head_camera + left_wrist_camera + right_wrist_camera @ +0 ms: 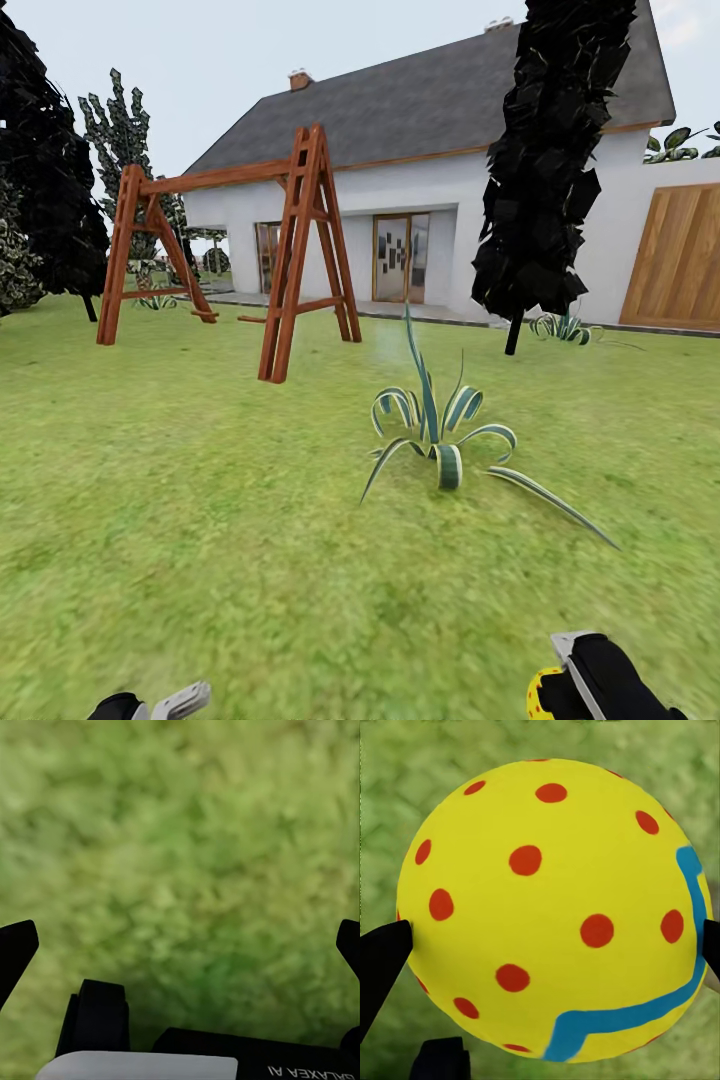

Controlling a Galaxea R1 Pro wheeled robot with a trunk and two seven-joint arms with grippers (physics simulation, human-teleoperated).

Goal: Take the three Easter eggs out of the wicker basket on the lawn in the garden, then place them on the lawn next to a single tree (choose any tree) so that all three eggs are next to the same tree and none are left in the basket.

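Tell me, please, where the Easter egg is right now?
The Easter egg sits clamped in the right gripper, low at the head view's right, above the lawn.

Yellow red-dotted egg (551,907) clamped in right hand (551,945).

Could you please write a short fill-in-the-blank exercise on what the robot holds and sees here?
1. The right gripper is shut on a yellow Easter ____.
2. The egg's dots are ____.
3. Between the left gripper's open fingers lies only the ____.
4. Ahead on the lawn stands a wooden ____ frame.

Missing words: egg; red; lawn; swing
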